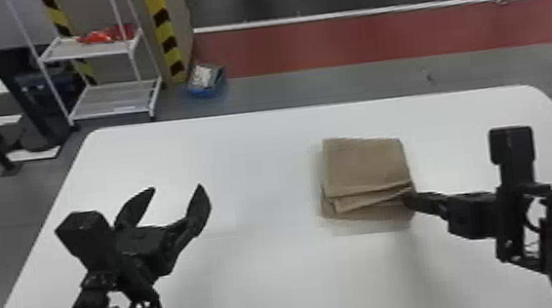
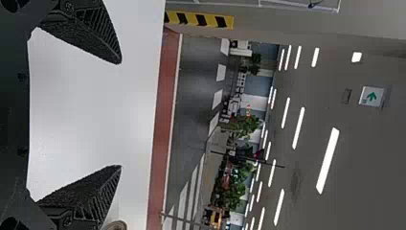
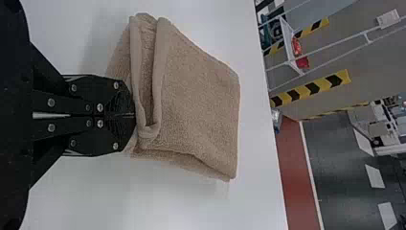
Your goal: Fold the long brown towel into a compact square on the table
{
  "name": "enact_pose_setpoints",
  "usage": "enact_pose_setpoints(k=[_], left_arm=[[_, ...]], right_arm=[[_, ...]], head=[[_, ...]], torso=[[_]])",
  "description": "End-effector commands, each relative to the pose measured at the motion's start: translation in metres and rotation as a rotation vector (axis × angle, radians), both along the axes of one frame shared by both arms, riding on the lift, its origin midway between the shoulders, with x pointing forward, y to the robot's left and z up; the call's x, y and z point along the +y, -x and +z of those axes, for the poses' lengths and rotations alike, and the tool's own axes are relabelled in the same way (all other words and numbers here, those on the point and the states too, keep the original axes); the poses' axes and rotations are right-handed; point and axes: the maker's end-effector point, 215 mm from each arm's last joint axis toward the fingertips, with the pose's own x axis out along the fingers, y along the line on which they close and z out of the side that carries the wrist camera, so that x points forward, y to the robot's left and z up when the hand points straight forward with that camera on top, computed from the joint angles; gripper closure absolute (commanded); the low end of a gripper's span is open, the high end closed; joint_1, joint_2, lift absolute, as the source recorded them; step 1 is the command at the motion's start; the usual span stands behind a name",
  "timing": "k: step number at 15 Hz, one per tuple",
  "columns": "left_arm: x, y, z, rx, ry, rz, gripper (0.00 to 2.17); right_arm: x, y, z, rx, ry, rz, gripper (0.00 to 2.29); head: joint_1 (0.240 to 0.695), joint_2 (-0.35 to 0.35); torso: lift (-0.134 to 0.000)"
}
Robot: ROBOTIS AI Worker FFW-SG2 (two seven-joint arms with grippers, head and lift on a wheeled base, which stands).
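Observation:
The brown towel (image 1: 364,164) lies folded into a layered, roughly square stack on the white table, right of centre in the head view. At the stack's near right corner is my right gripper (image 1: 408,197), its fingers together. In the right wrist view that gripper (image 3: 133,115) is shut on an edge of the towel (image 3: 198,103), beside the folded layers. My left gripper (image 1: 178,189) is over the left part of the table, well apart from the towel, its fingers spread with nothing between them; the left wrist view shows this gripper (image 2: 120,115) open too.
The white table (image 1: 264,284) extends beneath both arms, its far edge beyond the towel. Past it on the floor stand a white rack (image 1: 109,97) with red items and a small blue bin (image 1: 206,81). Black poles rise at the far left.

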Motion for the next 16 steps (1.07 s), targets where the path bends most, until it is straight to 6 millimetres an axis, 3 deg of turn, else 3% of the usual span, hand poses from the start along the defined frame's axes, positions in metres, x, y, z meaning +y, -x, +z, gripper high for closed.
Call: enact_pose_setpoints(k=[1,3,5,7,9,10,11,14,16], left_arm=[[0.002,0.001,-0.001,0.003,-0.002,0.003,0.1],[0.002,0.001,-0.002,0.004,0.0,0.003,0.1],[0.002,0.001,-0.002,0.004,0.001,0.003,0.1],[0.003,0.001,-0.001,0.002,-0.001,0.004,0.1],[0.003,-0.001,-0.002,0.004,0.0,0.004,0.1],[0.002,-0.002,-0.003,0.005,0.002,0.003,0.1],[0.0,-0.002,-0.003,0.005,0.003,0.0,0.1],[0.0,0.0,-0.003,0.007,0.001,0.0,0.1],[0.002,0.002,-0.002,0.006,-0.002,0.002,0.1]], right_arm=[[-0.008,-0.008,0.0,0.002,0.009,-0.017,2.02],[-0.006,-0.001,-0.006,0.015,0.001,-0.013,2.02],[-0.018,-0.004,-0.004,0.009,-0.004,-0.038,2.02],[-0.024,0.01,0.002,0.018,-0.081,-0.05,2.02],[-0.005,0.028,0.022,0.018,-0.183,-0.002,2.02],[-0.001,0.028,0.036,-0.008,-0.198,0.011,2.02],[0.003,0.024,0.043,-0.024,-0.211,0.018,2.02],[-0.001,-0.019,0.066,-0.096,-0.192,-0.001,2.02],[-0.001,-0.049,0.063,-0.124,-0.175,-0.012,2.02]], head=[[0.695,0.013],[0.695,0.004],[0.695,0.003],[0.695,-0.006],[0.695,-0.01],[0.695,-0.005],[0.695,0.002],[0.695,0.009],[0.695,0.005]], torso=[[-0.123],[-0.123],[-0.123],[-0.123],[-0.123],[-0.123],[-0.123],[-0.123],[-0.123]])
